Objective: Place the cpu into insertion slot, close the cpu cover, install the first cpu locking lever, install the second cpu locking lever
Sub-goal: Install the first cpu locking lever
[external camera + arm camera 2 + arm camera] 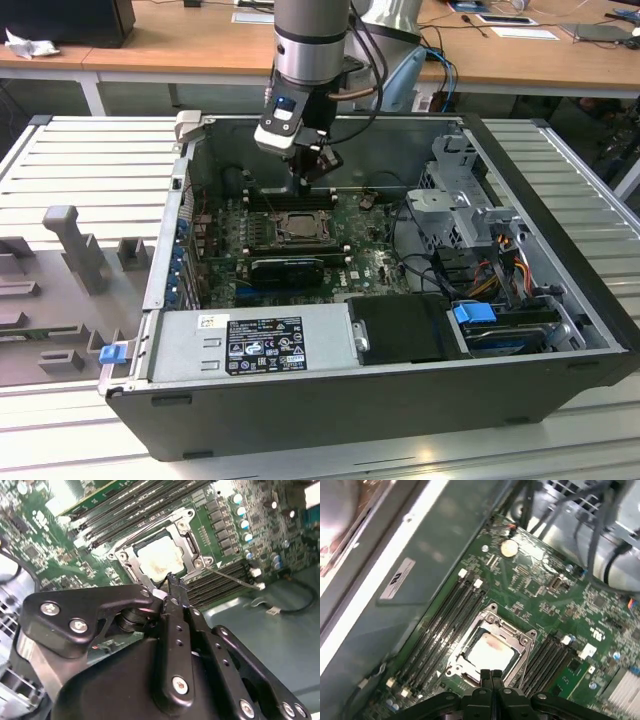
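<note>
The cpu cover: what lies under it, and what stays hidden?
Under the cpu cover, the pale cpu shows through its square window in both wrist views. The cpu's edges and everything beneath it are hidden.

Electronics lab: open computer case [350, 400], desks [180, 45].

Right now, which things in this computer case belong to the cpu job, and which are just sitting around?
Job in hand: cpu, insertion slot, cpu cover, gripper.
Just there: memory slots, coin battery, power supply, drive cage.
</note>
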Controlling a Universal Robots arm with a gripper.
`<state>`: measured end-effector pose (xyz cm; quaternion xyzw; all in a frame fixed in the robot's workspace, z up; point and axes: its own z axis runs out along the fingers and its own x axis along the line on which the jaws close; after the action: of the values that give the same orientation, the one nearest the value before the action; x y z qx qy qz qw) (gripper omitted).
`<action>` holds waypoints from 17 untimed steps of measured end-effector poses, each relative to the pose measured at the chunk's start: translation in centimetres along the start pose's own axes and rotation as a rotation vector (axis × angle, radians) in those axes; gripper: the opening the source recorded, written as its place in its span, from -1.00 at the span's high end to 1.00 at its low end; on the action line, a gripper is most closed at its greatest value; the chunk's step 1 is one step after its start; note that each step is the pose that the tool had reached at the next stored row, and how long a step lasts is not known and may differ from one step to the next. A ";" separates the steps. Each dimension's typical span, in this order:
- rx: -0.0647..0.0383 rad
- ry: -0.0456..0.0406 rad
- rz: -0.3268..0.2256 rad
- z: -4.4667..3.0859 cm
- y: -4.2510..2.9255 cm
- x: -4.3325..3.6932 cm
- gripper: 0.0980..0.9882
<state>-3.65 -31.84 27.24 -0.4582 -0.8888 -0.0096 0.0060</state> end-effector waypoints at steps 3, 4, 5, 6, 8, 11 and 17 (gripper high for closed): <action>0.002 0.0008 -0.103 0.02 0.00 0.00 0.98; 0.002 0.0010 -0.127 0.02 0.00 0.00 0.98; 0.002 0.0011 -0.144 0.03 0.00 0.00 0.98; 0.002 0.0012 -0.168 0.03 0.00 0.00 0.98; 0.003 0.0018 -0.215 0.03 0.00 0.00 0.98; 0.004 0.0024 -0.268 0.03 0.00 0.00 0.98; 0.006 0.0036 -0.398 0.04 0.00 0.00 0.98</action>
<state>-3.65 -31.84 27.20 -0.2734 -0.9618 -0.0087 0.0070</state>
